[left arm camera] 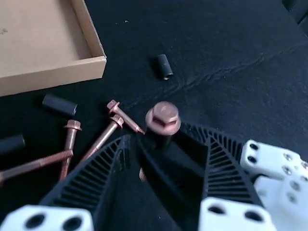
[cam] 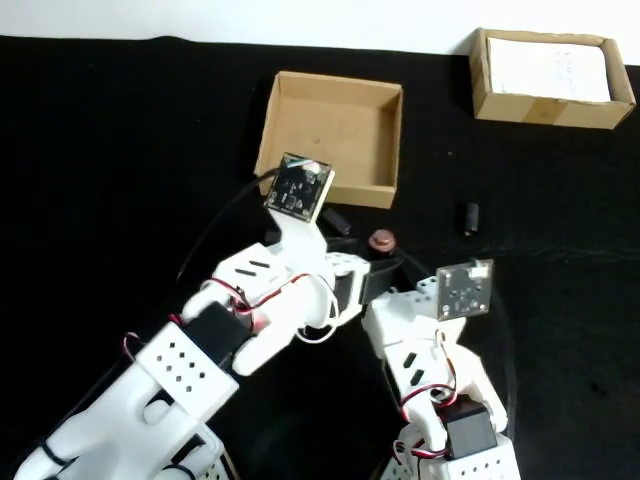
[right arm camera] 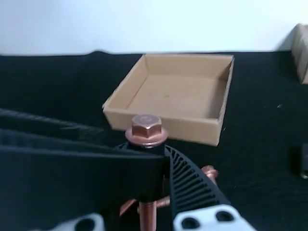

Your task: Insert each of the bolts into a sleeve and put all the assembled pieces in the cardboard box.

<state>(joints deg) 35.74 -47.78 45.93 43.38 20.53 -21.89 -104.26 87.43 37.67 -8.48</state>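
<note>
The right gripper (right arm camera: 154, 153) is clamped on a black sleeve (left arm camera: 161, 139). A copper bolt (right arm camera: 146, 129) stands through it, head up just above the gripper's tips, shank poking out below. The left gripper (left arm camera: 144, 144) crowds in against the same piece; it is open, not gripping. Just beyond both grippers, loose bolts (left arm camera: 103, 137) and spare sleeves (left arm camera: 59, 104) lie on the black table (left arm camera: 231, 57). A little farther past them sits the open cardboard box (right arm camera: 163, 122).

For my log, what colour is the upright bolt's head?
Copper bolt head, best in left wrist view.
</note>
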